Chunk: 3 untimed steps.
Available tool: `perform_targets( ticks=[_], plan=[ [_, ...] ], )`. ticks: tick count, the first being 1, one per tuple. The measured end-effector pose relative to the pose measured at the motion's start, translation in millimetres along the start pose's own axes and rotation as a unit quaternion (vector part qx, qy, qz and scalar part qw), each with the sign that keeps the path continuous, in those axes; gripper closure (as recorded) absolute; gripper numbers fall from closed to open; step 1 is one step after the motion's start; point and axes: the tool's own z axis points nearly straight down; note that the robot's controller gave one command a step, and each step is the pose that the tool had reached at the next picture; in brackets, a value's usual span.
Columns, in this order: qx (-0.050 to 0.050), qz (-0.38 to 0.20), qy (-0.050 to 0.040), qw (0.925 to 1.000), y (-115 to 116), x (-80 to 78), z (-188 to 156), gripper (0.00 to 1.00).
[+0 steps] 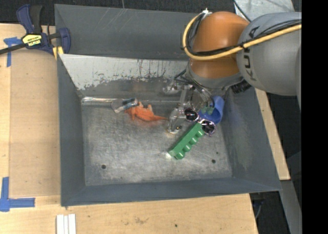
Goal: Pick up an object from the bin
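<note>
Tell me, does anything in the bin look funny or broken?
Nothing looks broken or spilled. The long green studded plastic block lies slanted on the grey metal bin's floor, and the small orange plastic toy lies near the back wall.

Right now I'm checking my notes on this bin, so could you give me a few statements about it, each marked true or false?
1. A green studded brick lies in the right half of the bin. True.
2. The orange toy lies right of the green studded brick. False: it lies to its left, nearer the far wall.
3. The gripper is over the front left corner. False: it is between the orange toy and the brick.
4. A blue thing lies by the right wall. True.
</note>
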Motion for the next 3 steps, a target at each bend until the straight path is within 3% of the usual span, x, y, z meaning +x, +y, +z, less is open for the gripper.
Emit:
perform_targets(
  ticks=[1,2,3],
  plan=[
    [0.0,-0.022,-0.0011,0.9998,43,-12.2,12,0.0],
    [0.0,0.023,0.0002,0.9997,76,-15.5,33,0.0],
    [0.0,0.018,-0.0007,0.9998,50,-14.8,4,0.0]
  ],
)
